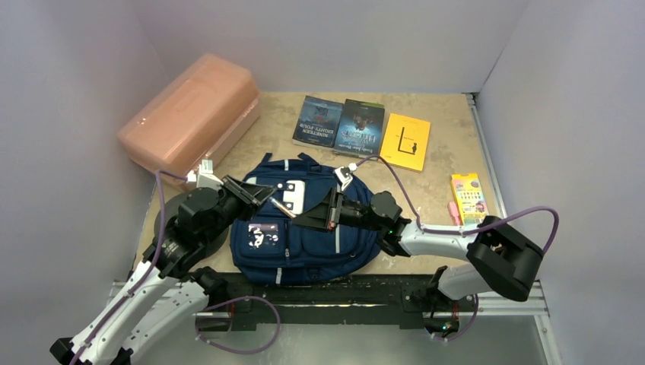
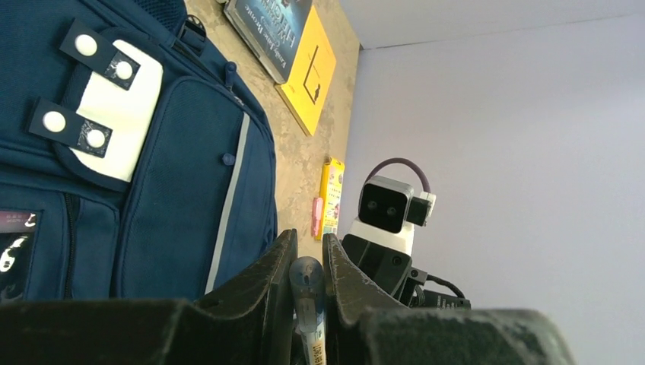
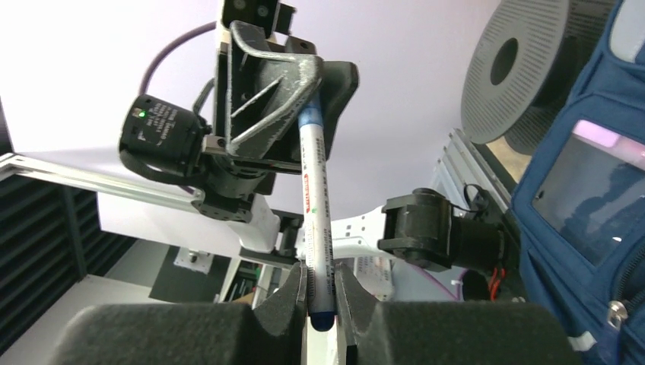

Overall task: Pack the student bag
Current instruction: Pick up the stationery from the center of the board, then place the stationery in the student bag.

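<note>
student bag (image 1: pixel 304 247) sits central, pen (image 3: pixel 314 198) above it, box (image 1: pixel 190 114) behind-left, books (image 1: pixel 361 128) behind, crayons (image 1: pixel 468 196) right.

Right wrist view: lower end of pen (image 3: pixel 314 190) partly masked inside right gripper (image 3: pixel 321 281); print along barrel too small to read; student bag (image 3: pixel 578 198) cropped by right edge. Left wrist view: most of pen cut off by bottom edge, between blurred fingers of left gripper (image 2: pixel 309 239); dark book (image 2: pixel 266 26) cropped at top. Top view: left book's title legible.
</note>
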{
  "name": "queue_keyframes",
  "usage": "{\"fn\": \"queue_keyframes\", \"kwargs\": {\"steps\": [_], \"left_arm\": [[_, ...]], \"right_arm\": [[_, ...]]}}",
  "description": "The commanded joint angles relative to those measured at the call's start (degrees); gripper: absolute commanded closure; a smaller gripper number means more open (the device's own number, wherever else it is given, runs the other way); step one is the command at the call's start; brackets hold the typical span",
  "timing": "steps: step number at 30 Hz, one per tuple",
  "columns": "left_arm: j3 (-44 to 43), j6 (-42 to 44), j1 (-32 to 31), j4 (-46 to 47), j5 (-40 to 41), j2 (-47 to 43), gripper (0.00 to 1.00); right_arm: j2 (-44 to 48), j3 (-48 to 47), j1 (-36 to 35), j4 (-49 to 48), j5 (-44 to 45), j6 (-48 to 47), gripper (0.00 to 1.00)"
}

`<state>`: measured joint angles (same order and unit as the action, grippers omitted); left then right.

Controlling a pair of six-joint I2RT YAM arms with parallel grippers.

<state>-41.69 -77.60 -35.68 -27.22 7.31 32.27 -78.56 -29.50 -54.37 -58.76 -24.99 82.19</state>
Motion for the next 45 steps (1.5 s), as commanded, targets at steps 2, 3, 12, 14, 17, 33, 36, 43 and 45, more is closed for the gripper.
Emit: {"fn": "queue_keyframes", "kwargs": {"steps": [2, 3, 12, 14, 17, 33, 36, 43, 45], "left_arm": [[-1.02, 0.25, 0.16, 1.83, -0.16, 0.42, 0.83], [-0.84, 0.82, 0.12, 1.45, -0.57, 0.49, 0.76], [1.79, 4.34, 0.18, -11.09, -1.6, -1.89, 0.12], [0.56, 7.04, 0.2, -13.89, -0.41, -2.22, 0.07], [-2.45, 13.55, 0.23, -17.53, 0.95, -0.57, 0.02], [-13.75, 30.23, 2.53, -28.37, 3.76, 20.13, 0.0], [-11.82, 30.91, 6.14, -26.2, -0.35, 20.2, 0.0], [-5.92, 32.06, 15.37, -21.53, -11.01, 19.08, 0.0], [-4.15, 31.96, 16.45, -20.64, -11.75, 18.72, 0.0]], "right_arm": [[0.29, 0.1, -0.47, -6.06, 0.99, 0.19, 1.0], [0.52, 0.13, -0.47, -5.31, 1.04, -0.31, 1.0], [10.11, 1.0, 9.49, 21.63, 0.53, -14.97, 1.0], [12.38, -0.48, 13.97, 32.08, -2.6, -22.72, 1.0], [12.54, -7.95, 17.32, 56.48, -5.32, -43.76, 1.0], [2.92, -16.06, 12.94, 77.78, -16.41, -64.53, 1.0], [0.94, -16.42, 9.72, 73.86, -15.57, -62.63, 1.0], [-6.25, -19.09, 7.97, 64.71, -15.79, -59.17, 1.0], [-9.36, -20.6, 7.75, 63.22, -15.62, -59.17, 1.0]]}}
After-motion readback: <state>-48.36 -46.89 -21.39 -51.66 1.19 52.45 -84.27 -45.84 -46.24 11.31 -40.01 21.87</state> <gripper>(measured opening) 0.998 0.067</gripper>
